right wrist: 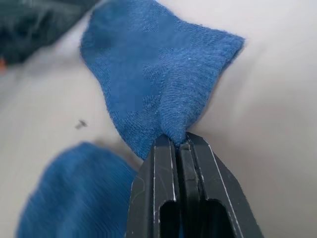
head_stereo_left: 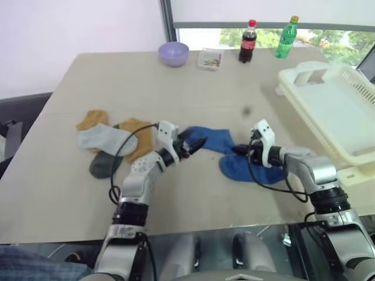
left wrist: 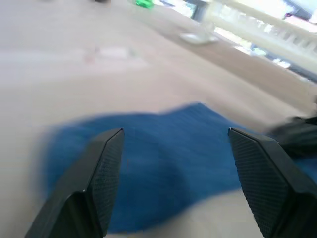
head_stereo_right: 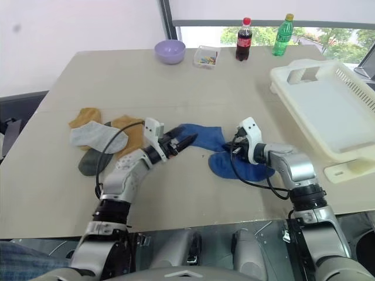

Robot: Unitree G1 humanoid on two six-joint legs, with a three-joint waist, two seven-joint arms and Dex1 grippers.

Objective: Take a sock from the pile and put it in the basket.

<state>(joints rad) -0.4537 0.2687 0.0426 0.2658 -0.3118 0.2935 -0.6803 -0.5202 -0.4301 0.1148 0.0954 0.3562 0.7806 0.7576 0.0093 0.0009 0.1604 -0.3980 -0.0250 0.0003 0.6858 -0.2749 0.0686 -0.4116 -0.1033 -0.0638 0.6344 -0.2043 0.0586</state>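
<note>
Royal-blue fabric sits at the centre of the frame: the sock (right wrist: pixel 163 84) lies flat on a pale beige desk (head_stereo_left: pixel 176 88), and the right hand (right wrist: pixel 179 148) has its two black fingers pressed together on one pinched edge of it. From the right wrist, the cloth bunches into a fold just where it enters the fingers. A second blue sock (head_stereo_left: pixel 249 168) lies just below and to the right of the first, under the right forearm.

The left hand (head_stereo_left: pixel 193 144) hovers at the opposite, left end of the held sock, its fingers spread wide apart with nothing between them. From the left wrist, the blue cloth shows through the gap between the two fingers (left wrist: pixel 99 168).

Left of centre lies the rest of the pile (head_stereo_left: pixel 114 140): two mustard-orange socks (head_stereo_left: pixel 137 136), a light grey sock (head_stereo_left: pixel 101 138) across them, and a dark grey-green sock (head_stereo_left: pixel 105 164) below.

At the right edge of the frame stands the basket (head_stereo_left: pixel 351 149), cream-white with slotted sides, well apart from the socks.

Along the far edge of the desk, at the top of the frame, stand a lilac bowl (head_stereo_left: pixel 173 54), a small clear box (head_stereo_left: pixel 210 59), a dark cola bottle (head_stereo_left: pixel 248 42) and a green bottle (head_stereo_left: pixel 286 37).
</note>
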